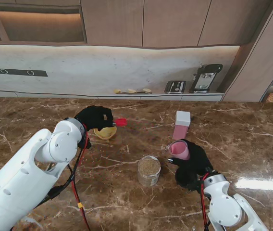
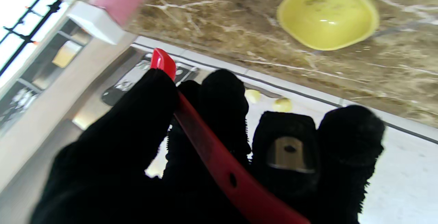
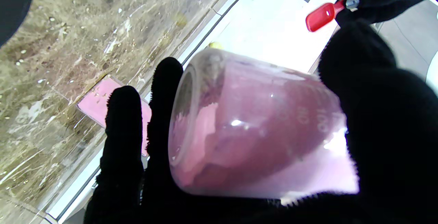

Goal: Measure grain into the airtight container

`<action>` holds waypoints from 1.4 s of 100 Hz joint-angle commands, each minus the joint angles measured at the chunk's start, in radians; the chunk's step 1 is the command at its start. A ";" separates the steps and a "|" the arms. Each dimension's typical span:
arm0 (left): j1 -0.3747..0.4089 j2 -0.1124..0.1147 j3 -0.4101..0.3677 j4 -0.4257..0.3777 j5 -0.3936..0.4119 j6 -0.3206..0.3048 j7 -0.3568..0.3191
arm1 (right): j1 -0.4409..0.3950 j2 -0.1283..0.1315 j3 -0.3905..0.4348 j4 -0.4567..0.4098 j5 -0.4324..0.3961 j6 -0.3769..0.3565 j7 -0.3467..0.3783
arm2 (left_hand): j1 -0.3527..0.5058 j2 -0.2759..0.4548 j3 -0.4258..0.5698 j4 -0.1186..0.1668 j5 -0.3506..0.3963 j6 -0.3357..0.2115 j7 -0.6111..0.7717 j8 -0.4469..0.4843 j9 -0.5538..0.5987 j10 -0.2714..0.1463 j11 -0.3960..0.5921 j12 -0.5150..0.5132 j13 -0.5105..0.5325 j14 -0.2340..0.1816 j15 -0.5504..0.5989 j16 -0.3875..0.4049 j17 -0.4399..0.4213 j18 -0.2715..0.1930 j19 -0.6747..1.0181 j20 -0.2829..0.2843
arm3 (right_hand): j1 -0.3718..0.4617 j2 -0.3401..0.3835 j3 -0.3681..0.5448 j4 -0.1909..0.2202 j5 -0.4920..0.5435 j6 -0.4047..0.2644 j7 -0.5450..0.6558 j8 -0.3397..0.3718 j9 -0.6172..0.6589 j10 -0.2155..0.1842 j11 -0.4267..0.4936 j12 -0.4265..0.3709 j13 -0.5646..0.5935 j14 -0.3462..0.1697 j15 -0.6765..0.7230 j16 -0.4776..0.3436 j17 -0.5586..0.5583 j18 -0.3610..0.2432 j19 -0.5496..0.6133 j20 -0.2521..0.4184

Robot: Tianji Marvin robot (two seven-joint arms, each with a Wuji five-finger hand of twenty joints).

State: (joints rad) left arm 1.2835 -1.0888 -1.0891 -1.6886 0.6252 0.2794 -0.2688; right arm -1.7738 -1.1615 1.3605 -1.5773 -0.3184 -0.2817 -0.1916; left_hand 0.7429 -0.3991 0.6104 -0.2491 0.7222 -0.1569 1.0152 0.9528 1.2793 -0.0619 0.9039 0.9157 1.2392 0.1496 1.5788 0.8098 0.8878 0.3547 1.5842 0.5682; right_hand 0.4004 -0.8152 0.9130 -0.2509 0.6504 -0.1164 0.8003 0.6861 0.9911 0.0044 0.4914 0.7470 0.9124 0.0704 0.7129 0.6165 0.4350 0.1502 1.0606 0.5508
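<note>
while the brown marble counter point(image 1: 40, 113) carries everything, the two arms work well apart on it. the left hand point(image 1: 94, 117), toward the far left part of the counter, has its black-gloved fingers point(image 2: 222, 94) wrapped around the handle of a red scoop point(image 1: 120, 122), held over and just beside a yellow bowl point(image 1: 105, 132) that looks almost empty. the right hand point(image 1: 192, 166), nearer my edge on the right, grips a pink measuring cup point(image 1: 179, 150), tilted with its mouth turned toward the glass jar point(image 1: 149, 171); the cup's inside looks nearly bare. that jar, the airtight container, stands upright between the arms near the middle, already filled with grain close to its rim, no lid on it. a pink box with a white cap point(image 1: 181, 124) stands farther back. i judge no pour from the cup to be under way: one would go best with the cup's lip brought right over the jar mouth before tipping further, slowly, since loose grains already speckle the counter point(image 3: 51, 18) and the jar has little room left.
</note>
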 commanded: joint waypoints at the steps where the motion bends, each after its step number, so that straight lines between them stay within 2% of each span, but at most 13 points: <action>1: -0.026 0.018 -0.012 0.045 0.013 0.014 -0.026 | -0.005 -0.004 0.003 0.007 0.004 0.002 0.008 | 0.075 0.042 0.042 0.016 0.004 -0.078 0.041 0.022 0.067 0.005 0.023 0.021 0.031 -0.010 0.089 0.005 0.005 0.022 0.082 0.014 | 0.131 0.158 0.180 -0.040 0.095 -0.127 0.102 -0.003 0.041 -0.053 0.021 -0.004 0.011 -0.042 0.009 -0.015 -0.008 -0.007 -0.010 -0.008; 18: -0.074 0.024 0.013 0.153 0.021 0.051 -0.049 | -0.008 -0.002 0.007 0.004 0.003 0.003 0.012 | 0.078 0.045 0.035 0.017 0.000 -0.078 0.043 0.023 0.065 0.005 0.023 0.022 0.031 -0.007 0.087 0.005 0.001 0.021 0.083 0.015 | 0.131 0.157 0.179 -0.040 0.095 -0.127 0.102 -0.003 0.041 -0.054 0.021 -0.005 0.012 -0.042 0.009 -0.015 -0.008 -0.007 -0.010 -0.008; 39: -0.112 0.006 0.067 0.278 -0.017 0.106 0.012 | -0.015 -0.001 0.016 0.001 -0.004 0.009 0.014 | 0.082 0.050 0.027 0.017 -0.003 -0.074 0.043 0.020 0.062 0.006 0.024 0.023 0.031 -0.004 0.087 0.006 -0.002 0.024 0.084 0.018 | 0.130 0.153 0.181 -0.040 0.095 -0.128 0.102 -0.003 0.040 -0.054 0.020 -0.005 0.011 -0.041 0.008 -0.015 -0.009 -0.006 -0.011 -0.008; 62: -0.170 -0.015 0.125 0.387 -0.067 0.131 0.064 | -0.021 -0.001 0.020 -0.002 -0.010 0.017 0.014 | 0.085 0.054 0.019 0.018 -0.011 -0.069 0.039 0.012 0.061 0.007 0.025 0.024 0.031 0.000 0.087 0.007 -0.001 0.027 0.086 0.019 | 0.129 0.154 0.182 -0.041 0.095 -0.128 0.101 -0.003 0.040 -0.055 0.020 -0.005 0.011 -0.041 0.008 -0.015 -0.008 -0.005 -0.011 -0.008; 76: -0.216 -0.023 0.163 0.450 -0.086 0.120 0.070 | -0.024 0.001 0.022 -0.004 -0.018 0.025 0.016 | 0.091 0.058 0.001 0.026 -0.023 -0.059 0.052 -0.029 0.055 0.006 0.026 0.023 0.031 0.001 0.087 0.010 -0.003 0.030 0.087 0.024 | 0.129 0.153 0.182 -0.041 0.095 -0.127 0.101 -0.003 0.040 -0.056 0.019 -0.005 0.011 -0.041 0.007 -0.015 -0.008 -0.005 -0.011 -0.008; 95: -0.272 -0.041 0.213 0.532 -0.123 0.106 0.093 | -0.023 0.001 0.022 -0.001 -0.019 0.037 0.020 | 0.093 0.061 -0.006 0.027 -0.027 -0.059 0.051 -0.039 0.053 0.005 0.026 0.023 0.031 -0.001 0.087 0.011 -0.004 0.028 0.087 0.025 | 0.127 0.153 0.181 -0.041 0.094 -0.128 0.100 -0.003 0.039 -0.055 0.019 -0.006 0.012 -0.041 0.007 -0.015 -0.009 -0.005 -0.011 -0.008; 112: -0.312 -0.052 0.252 0.581 -0.144 0.095 0.096 | -0.021 0.002 0.020 0.000 -0.019 0.044 0.023 | 0.096 0.065 -0.017 0.029 -0.039 -0.053 0.043 -0.056 0.048 0.001 0.026 0.024 0.031 -0.006 0.086 0.011 -0.004 0.022 0.088 0.025 | 0.126 0.153 0.181 -0.041 0.094 -0.127 0.100 -0.003 0.038 -0.053 0.017 -0.008 0.010 -0.042 0.006 -0.016 -0.009 -0.005 -0.012 -0.008; 140: -0.356 -0.065 0.304 0.629 -0.166 0.090 0.096 | -0.018 0.002 0.018 -0.001 -0.015 0.054 0.028 | 0.100 0.074 -0.055 0.047 -0.060 -0.041 0.044 -0.160 0.034 0.000 0.020 0.022 0.031 -0.008 0.085 0.011 -0.011 0.017 0.088 0.028 | 0.125 0.153 0.181 -0.041 0.093 -0.128 0.099 -0.004 0.038 -0.054 0.016 -0.009 0.009 -0.040 0.006 -0.016 -0.010 -0.005 -0.013 -0.008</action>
State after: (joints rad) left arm 0.9390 -1.1442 -0.7944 -1.0715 0.4582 0.3736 -0.1709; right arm -1.7869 -1.1586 1.3802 -1.5799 -0.3397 -0.2359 -0.1822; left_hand 0.7833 -0.3741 0.5541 -0.2487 0.6852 -0.1427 1.0344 0.8206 1.2793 -0.0594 0.9039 0.9263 1.2392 0.1496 1.5789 0.8098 0.8771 0.3616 1.5878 0.5800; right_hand 0.4004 -0.8152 0.9130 -0.2509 0.6504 -0.1162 0.8003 0.6861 0.9911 0.0044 0.4912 0.7470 0.9124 0.0704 0.7119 0.6165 0.4350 0.1502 1.0606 0.5508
